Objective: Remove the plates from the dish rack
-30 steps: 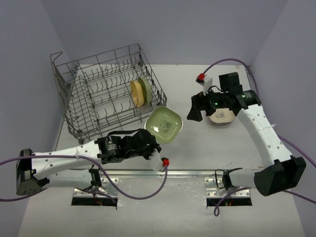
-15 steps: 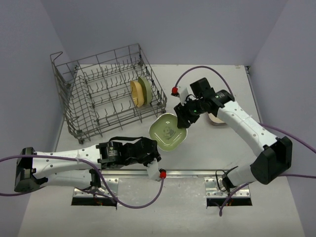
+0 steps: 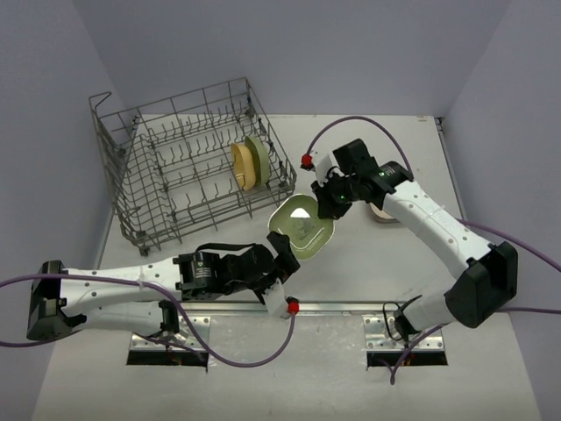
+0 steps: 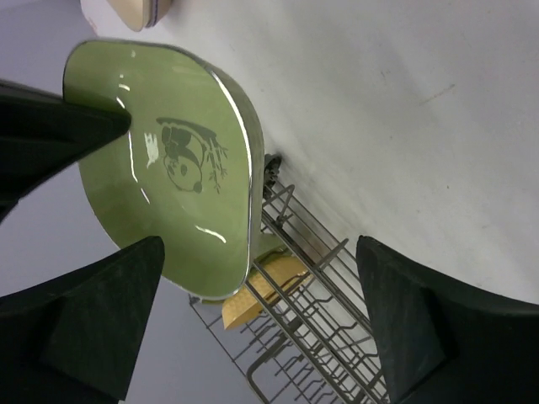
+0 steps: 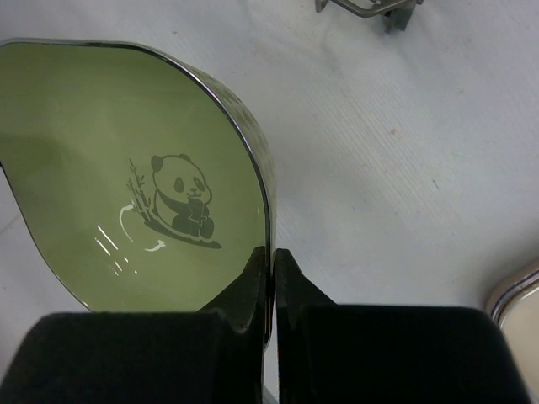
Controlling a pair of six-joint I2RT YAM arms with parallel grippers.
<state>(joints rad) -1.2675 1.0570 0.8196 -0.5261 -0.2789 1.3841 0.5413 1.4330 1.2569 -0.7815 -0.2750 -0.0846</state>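
Note:
A green plate with a panda print hangs tilted above the table, between the two arms. My right gripper is shut on its rim; in the right wrist view the fingers pinch the green plate's edge at the right gripper. My left gripper is open just below the plate, holding nothing. In the left wrist view the left gripper stands wide beside the green plate. The grey wire dish rack holds a yellow plate and an olive plate, both upright.
A stack of plates lies on the table at the right, mostly hidden under the right arm; its edge shows as a cream corner. The rack's near corner sits close behind the green plate. Grey walls close in the table on three sides.
The right arm swung left from the stack and shut on the green plate's rim. The left gripper, which was holding that plate, opened and let go.

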